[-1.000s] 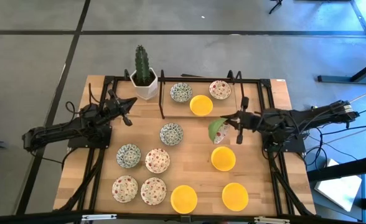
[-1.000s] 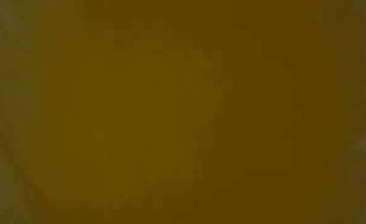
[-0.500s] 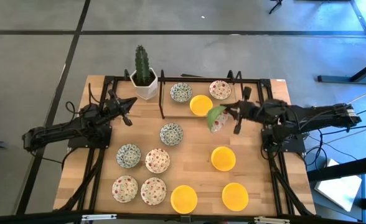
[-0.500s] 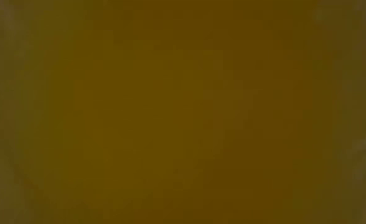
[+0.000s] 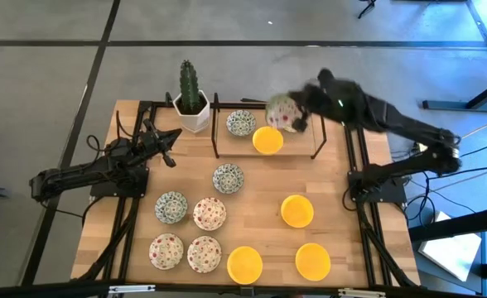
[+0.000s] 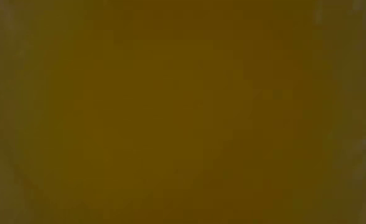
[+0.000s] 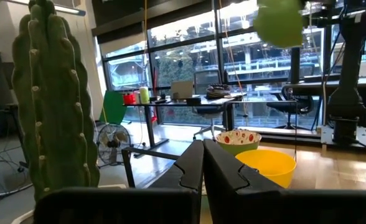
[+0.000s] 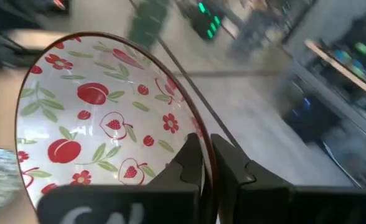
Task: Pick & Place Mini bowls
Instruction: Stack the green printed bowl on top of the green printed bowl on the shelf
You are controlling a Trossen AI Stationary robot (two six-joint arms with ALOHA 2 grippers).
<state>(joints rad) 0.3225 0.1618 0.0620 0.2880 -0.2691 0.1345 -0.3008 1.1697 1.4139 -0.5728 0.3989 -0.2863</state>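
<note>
While the left gripper [image 5: 171, 157] waits clenched and empty near the cactus pot [image 5: 192, 116], the right gripper [image 5: 297, 112] is clamped on the rim of a red-patterned mini bowl [image 5: 282, 110], carried tilted above the far rack [image 5: 219, 136]. Below the held bowl lie another red-patterned bowl and, to its left, a blue-green bowl [image 5: 241, 122] and a yellow bowl [image 5: 267, 140] in the rack. Judgement: placement turns on lowering straight down from the gripper; the right arm is the nearer.
</note>
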